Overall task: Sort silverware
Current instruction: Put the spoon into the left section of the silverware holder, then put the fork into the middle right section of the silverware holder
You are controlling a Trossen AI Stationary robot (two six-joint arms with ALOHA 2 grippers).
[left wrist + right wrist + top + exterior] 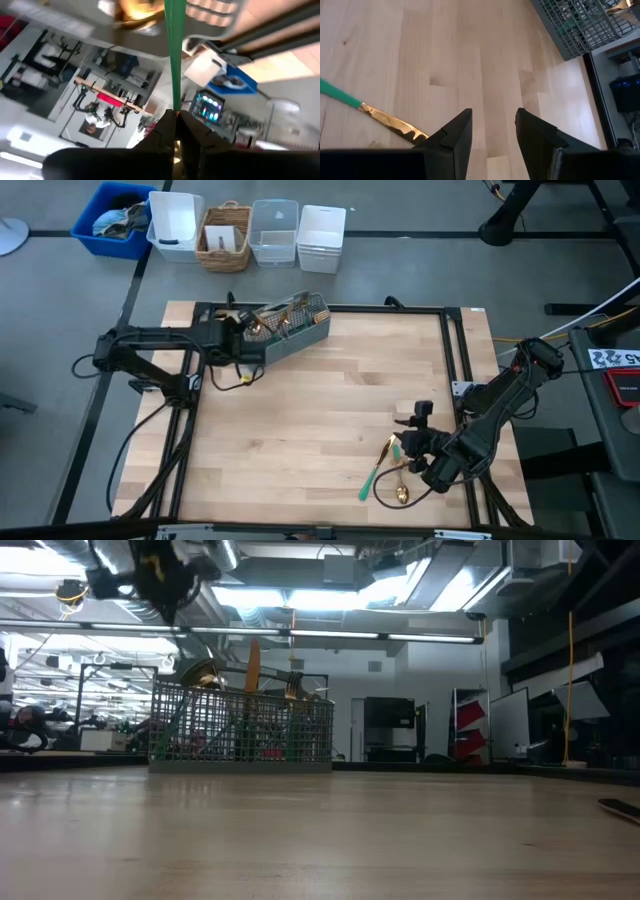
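Observation:
The grey mesh caddy (295, 325) stands at the table's far left with several gold and teal pieces of silverware upright in it; it also shows in the low view (240, 730). My left gripper (238, 332) is at the caddy's left end, raised above the table (160, 570), and shut on a teal-handled piece (175, 60). My right gripper (412, 432) is open and empty low over the table's near right (492, 130). A teal-handled piece (376, 472) and a gold spoon (401, 493) lie flat on the table just near of it. My left gripper pinches the teal handle (174, 102) between its two fingers. The handle runs straight out from the fingertips, along the fingers. Its gold head is down at the fingers. The piece is clear of the table.
Bins and a basket (225, 235) stand on the floor beyond the table's far edge. A black frame rail (455, 350) runs along the table's right side. The piece with the gold head (390, 120) lies on bare wood just left of my right fingers.

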